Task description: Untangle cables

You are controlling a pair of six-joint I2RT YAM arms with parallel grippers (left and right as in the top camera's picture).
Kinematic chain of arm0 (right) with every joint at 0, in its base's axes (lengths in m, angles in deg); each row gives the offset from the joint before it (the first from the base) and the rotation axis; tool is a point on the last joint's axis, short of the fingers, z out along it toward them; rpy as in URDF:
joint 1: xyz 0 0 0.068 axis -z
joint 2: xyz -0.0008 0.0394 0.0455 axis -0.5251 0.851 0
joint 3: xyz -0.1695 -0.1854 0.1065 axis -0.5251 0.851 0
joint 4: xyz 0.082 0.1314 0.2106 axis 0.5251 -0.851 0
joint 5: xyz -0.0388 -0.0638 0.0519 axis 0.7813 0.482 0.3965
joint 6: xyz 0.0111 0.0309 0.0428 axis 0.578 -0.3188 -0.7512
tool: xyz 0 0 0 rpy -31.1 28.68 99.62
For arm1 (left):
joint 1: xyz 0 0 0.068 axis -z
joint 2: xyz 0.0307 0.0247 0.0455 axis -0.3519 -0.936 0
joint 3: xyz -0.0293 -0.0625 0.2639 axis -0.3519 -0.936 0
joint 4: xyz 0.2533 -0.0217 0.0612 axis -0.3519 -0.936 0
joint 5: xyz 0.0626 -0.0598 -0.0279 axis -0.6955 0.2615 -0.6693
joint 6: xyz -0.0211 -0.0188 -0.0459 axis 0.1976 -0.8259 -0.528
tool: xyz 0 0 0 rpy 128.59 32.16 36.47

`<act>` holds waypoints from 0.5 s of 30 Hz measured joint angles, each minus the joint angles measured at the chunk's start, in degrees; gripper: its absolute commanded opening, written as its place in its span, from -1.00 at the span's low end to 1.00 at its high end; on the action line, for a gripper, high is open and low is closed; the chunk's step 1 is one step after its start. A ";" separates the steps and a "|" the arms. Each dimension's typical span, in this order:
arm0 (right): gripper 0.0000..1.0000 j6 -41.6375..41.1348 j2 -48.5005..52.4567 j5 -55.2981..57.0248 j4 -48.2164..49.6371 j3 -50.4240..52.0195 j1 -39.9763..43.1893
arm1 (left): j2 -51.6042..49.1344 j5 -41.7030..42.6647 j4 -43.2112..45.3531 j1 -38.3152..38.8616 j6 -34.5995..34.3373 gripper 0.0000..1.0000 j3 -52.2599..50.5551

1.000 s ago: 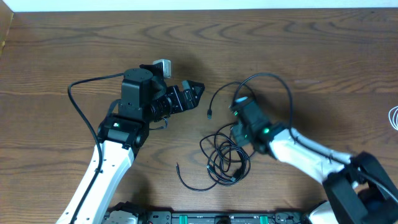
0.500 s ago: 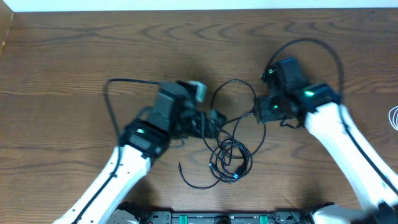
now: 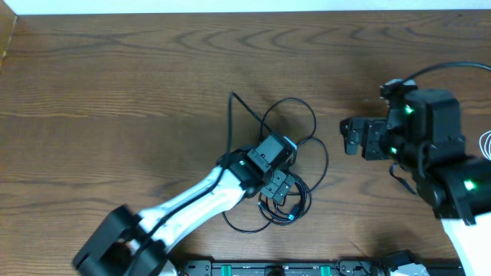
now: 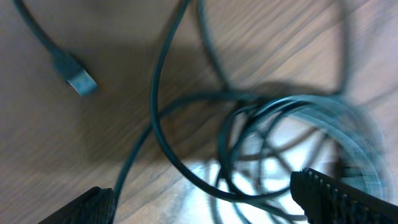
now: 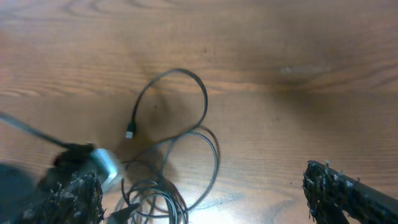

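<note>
A: Left side?
B: Left gripper [image 3: 278, 186] is down on the pile, mid desk [image 3: 115, 92]. Jaws spread wide. In the wrist view its fingers [image 4: 336, 196] straddle the coil and nothing is pinched.
A: Cables?
B: The black cables [image 3: 301, 205] are in one tight coil on the desk, directly under that gripper and spilling out to its right. One open loop [image 5: 180, 70] runs from the coil toward the far edge. A plug end [image 4: 79, 81] lies free just beside the coil. Wrist shot is blurred, so I can't tell which cord crosses which.
A: Right side?
B: Right gripper [image 3: 354, 136] is well apart from the pile, off to its right and pointing back at it. Jaws spread, holding nothing.
A: The white one?
B: White cable [image 3: 486, 144] is at the far right edge of the desk, well apart from the black ones. Only a sliver shows.
</note>
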 measured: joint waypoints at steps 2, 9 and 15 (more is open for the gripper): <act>0.99 -0.11 -1.40 0.02 0.02 -0.02 0.00 | -2.29 -0.68 -0.02 0.00 0.42 0.88 0.00; 0.99 -0.20 -1.20 0.04 0.11 -0.02 0.00 | -6.10 2.05 0.72 0.00 1.38 -0.85 0.00; 0.98 -2.43 1.46 0.00 0.07 -0.02 -0.02 | -6.58 -1.38 5.66 -1.33 -10.03 -0.85 0.00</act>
